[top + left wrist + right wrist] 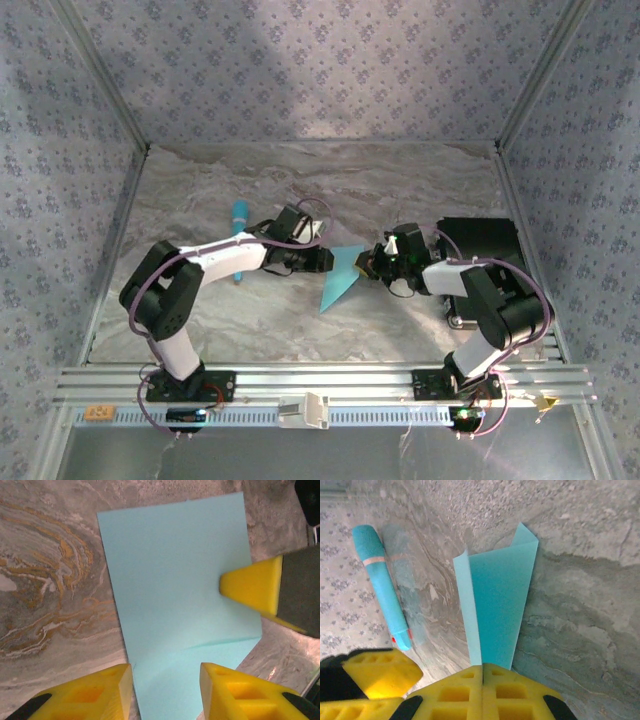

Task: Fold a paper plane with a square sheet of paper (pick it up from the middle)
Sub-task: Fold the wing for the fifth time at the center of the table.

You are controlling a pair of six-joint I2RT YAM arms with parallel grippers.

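Note:
The light cyan sheet of paper is folded and tapers to a point toward the near side, mid-table between both arms. My right gripper is shut on one end of it, and the sheet stands up from the pinch with a paler flap along its left. In the top view the right gripper sits at the paper's right edge. My left gripper is open, its yellow fingers apart on either side of the sheet, which shows a crease. The left gripper is at the paper's upper left.
A turquoise pen-like stick lies behind the left arm, also the stick in the right wrist view. A black box sits at the right. Patterned walls enclose the marbled table.

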